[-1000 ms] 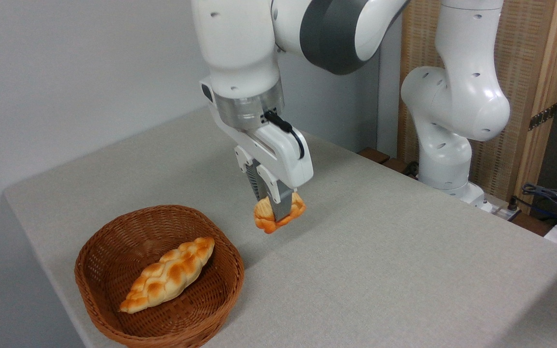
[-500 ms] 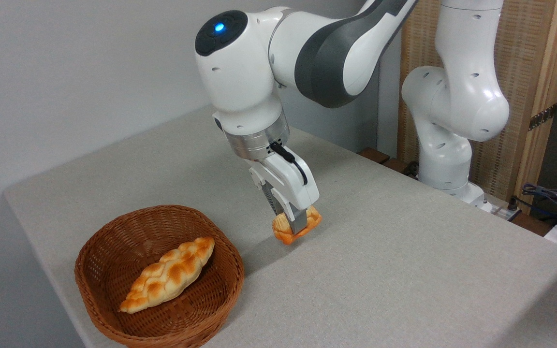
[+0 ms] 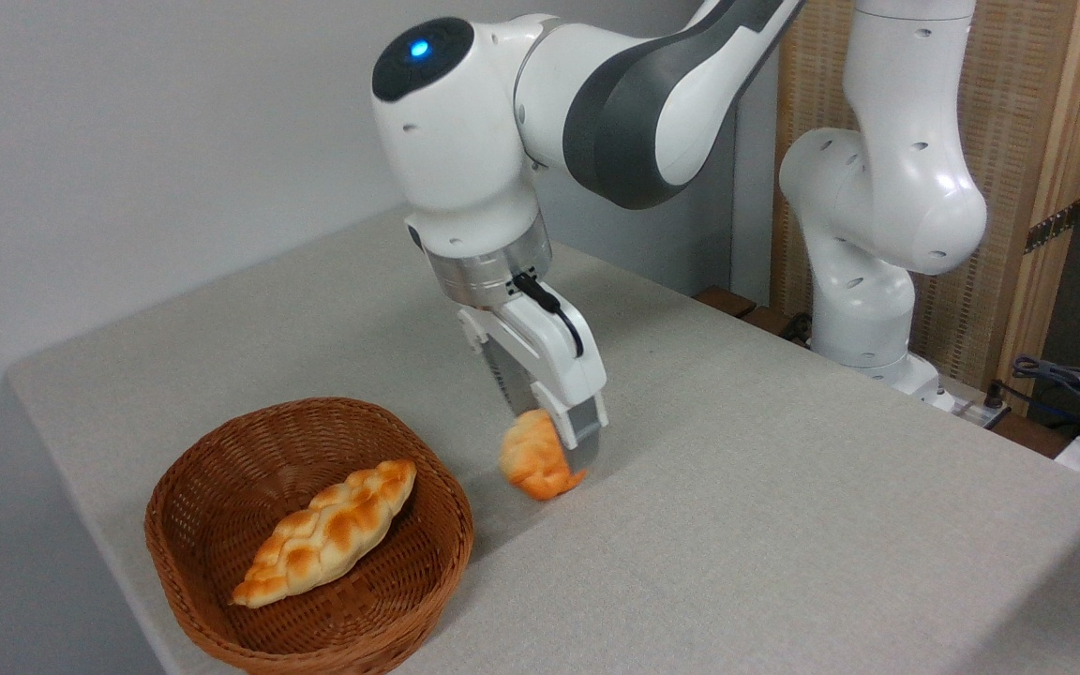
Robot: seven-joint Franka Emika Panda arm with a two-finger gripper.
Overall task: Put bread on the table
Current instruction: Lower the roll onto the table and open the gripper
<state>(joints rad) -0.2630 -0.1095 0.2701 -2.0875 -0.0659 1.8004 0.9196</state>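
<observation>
So you've got the basket (image 3: 309, 544) sitting at the table's (image 3: 784, 525) front-left corner, with the long loaf (image 3: 326, 531) lying inside it, slanted from front-left to back-right. Just to the right of the basket, a bit further back, the small roll (image 3: 536, 457) is down on the table. The gripper (image 3: 566, 441) sits right over it, touching its right side. The arm's base (image 3: 877, 356) stands off the table's far right edge.

No words, numbers or brand marks can be read anywhere in this view. The white robot arm (image 3: 596, 103) looks unmarked, as far as the resolution allows.
</observation>
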